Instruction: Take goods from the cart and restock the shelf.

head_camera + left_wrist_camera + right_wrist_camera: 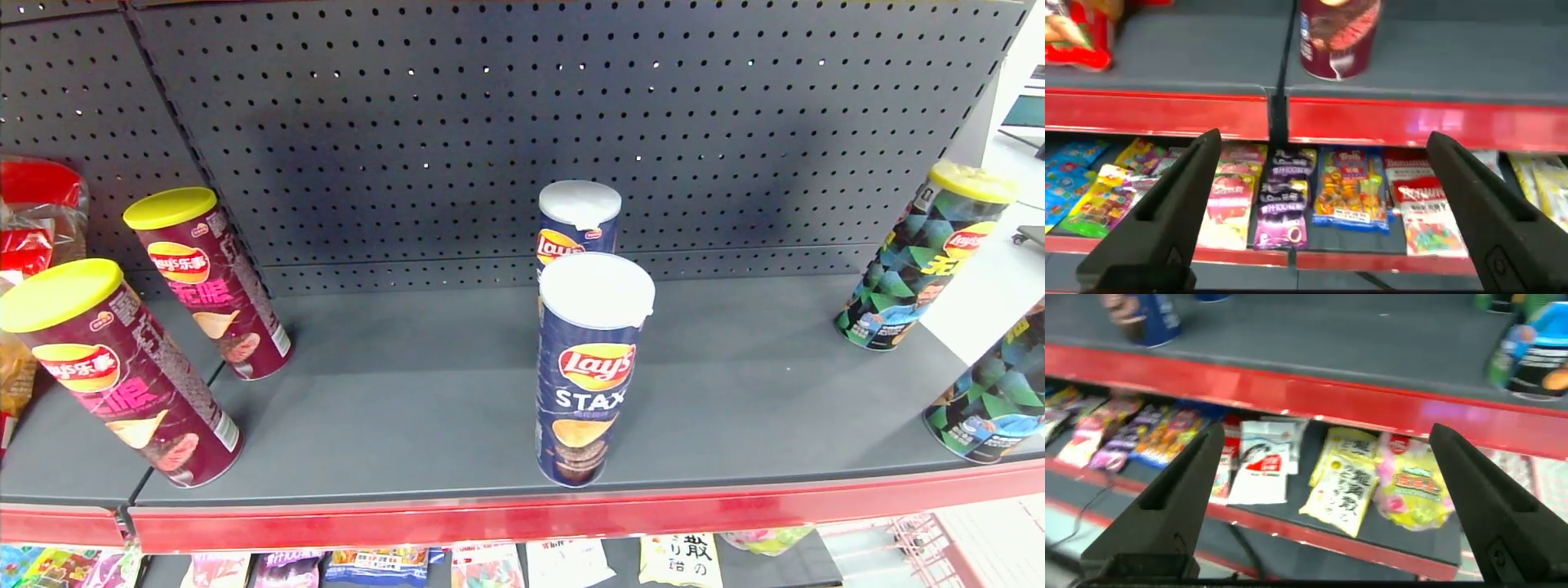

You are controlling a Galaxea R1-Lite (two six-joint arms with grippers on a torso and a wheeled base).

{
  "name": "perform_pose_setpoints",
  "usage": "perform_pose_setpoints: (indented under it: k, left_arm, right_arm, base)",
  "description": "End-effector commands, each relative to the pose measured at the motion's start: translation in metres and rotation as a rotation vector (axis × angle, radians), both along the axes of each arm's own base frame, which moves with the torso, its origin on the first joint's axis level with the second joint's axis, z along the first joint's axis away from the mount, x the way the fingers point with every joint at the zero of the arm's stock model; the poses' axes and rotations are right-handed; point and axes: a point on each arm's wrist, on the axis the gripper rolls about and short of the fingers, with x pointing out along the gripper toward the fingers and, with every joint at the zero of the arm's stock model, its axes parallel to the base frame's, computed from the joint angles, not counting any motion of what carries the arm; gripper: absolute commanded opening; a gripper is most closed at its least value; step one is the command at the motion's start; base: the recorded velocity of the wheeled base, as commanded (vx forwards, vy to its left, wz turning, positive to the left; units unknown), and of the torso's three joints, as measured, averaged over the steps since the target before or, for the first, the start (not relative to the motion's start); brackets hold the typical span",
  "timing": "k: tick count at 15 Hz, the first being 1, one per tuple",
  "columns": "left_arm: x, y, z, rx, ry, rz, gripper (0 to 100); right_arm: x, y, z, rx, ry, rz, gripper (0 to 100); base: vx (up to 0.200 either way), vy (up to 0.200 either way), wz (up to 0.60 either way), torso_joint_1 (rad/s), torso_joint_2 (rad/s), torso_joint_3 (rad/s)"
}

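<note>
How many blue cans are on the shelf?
2. The front can stands centred on the shelf, near its edge; the rear can stands right behind it, partly hidden. No third seems hidden.

Two open gaps were left on the shelf (392,408) between groups of cans.
Bare shelf was seen between the maroon cans (122,367) at the left and the blue cans (592,367), lined front to back at the middle, and again between those and the teal cans (922,261) at the right. The rear was closed off by the pegboard (571,98); the front was edged by a red strip (571,514).
</note>
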Motion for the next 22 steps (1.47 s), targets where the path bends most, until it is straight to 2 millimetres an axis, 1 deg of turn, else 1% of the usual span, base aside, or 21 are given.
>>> perform_pose_setpoints:
  k: [1,2,3,4,5,6,7,8,9,10,11,12,14,15,16,17,18,20,22]
  left_arm:
    - [0.0,0.0,-0.001,0.004,0.007,0.003,100]
    - [0.0,0.0,0.0,0.006,0.005,0.003,100]
    - [0.0,0.0,0.0,0.007,0.005,0.002,100]
    - [0.0,0.0,0.0,0.007,0.007,0.002,100]
    - [0.0,0.0,0.0,0.007,0.005,0.002,100]
    - [0.0,0.0,0.0,0.007,0.007,0.002,100]
    - [0.0,0.0,0.0,0.007,0.005,0.002,100]
    - [0.0,0.0,0.0,0.007,0.005,0.002,100]
    - [0.0,0.0,0.0,0.007,0.007,0.002,100]
    - [0.0,0.0,0.0,0.007,0.007,0.002,100]
    - [0.0,0.0,0.0,0.007,0.005,0.002,100]
    - [0.0,0.0,0.0,0.007,0.005,0.002,100]
    - [0.0,0.0,0.0,0.007,0.005,0.002,100]
    - [0.0,0.0,0.0,0.007,0.005,0.002,100]
    - [0.0,0.0,0.0,0.007,0.005,0.002,100]
    - [0.0,0.0,0.0,0.007,0.005,0.002,100]
    - [0.0,0.0,0.0,0.007,0.005,0.002,100]
    - [0.0,0.0,0.0,0.007,0.005,0.002,100]
    - [0.0,0.0,0.0,0.007,0.005,0.002,100]
  right_arm:
    - [-0.004,-0.001,0.013,0.008,-0.042,0.008,100]
    - [-0.002,0.0,0.018,0.005,-0.029,0.008,100]
    - [0.002,0.001,0.03,0.0,-0.002,0.02,100]
    - [0.014,0.005,0.037,-0.01,0.079,0.093,100]
    - [0.02,0.008,0.04,-0.007,0.121,0.149,100]
    - [0.036,0.013,0.045,-0.007,0.205,0.226,100]
    - [0.043,0.015,0.049,-0.005,0.221,0.236,100]
    - [0.068,0.021,0.053,-0.01,0.285,0.242,100]
    - [0.085,0.025,0.055,-0.01,0.302,0.241,100]
    - [0.085,0.025,0.055,-0.01,0.302,0.241,100]
    - [0.114,0.031,0.054,-0.012,0.328,0.23,100]
    - [0.131,0.034,0.051,-0.01,0.355,0.222,100]
    - [0.143,0.038,0.047,0.008,0.404,0.225,100]
    - [0.152,0.04,0.044,0.013,0.44,0.22,100]
    - [0.157,0.041,0.044,0.015,0.449,0.219,100]
    - [0.168,0.044,0.048,0.033,0.46,0.213,100]
    - [0.176,0.045,0.05,0.046,0.469,0.209,100]
    - [0.183,0.047,0.05,0.047,0.484,0.206,100]
    - [0.197,0.05,0.047,0.042,0.512,0.206,100]
  base:
    - [0.0,0.0,0.0,0.0,0.0,0.0]
    - [0.0,0.0,0.0,0.0,0.0,0.0]
    - [0.0,0.0,0.0,0.0,0.0,0.0]
    - [0.0,0.0,0.0,0.0,0.0,0.0]
    - [0.0,0.0,0.0,0.0,0.0,0.0]
    - [0.0,0.0,0.0,0.0,0.0,0.0]
    - [0.0,0.0,0.0,0.0,0.0,0.0]
    - [0.0,0.0,0.0,0.0,0.0,0.0]
    - [0.0,0.0,0.0,0.0,0.0,0.0]
    - [0.0,0.0,0.0,0.0,0.0,0.0]
    - [0.0,0.0,0.0,0.0,0.0,0.0]
    - [0.0,0.0,0.0,0.0,0.0,0.0]
    - [0.0,0.0,0.0,0.0,0.0,0.0]
    - [0.0,0.0,0.0,0.0,0.0,0.0]
    - [0.0,0.0,0.0,0.0,0.0,0.0]
    - [0.0,0.0,0.0,0.0,0.0,0.0]
    - [0.0,0.0,0.0,0.0,0.0,0.0]
    - [0.0,0.0,0.0,0.0,0.0,0.0]
    - [0.0,0.0,0.0,0.0,0.0,0.0]
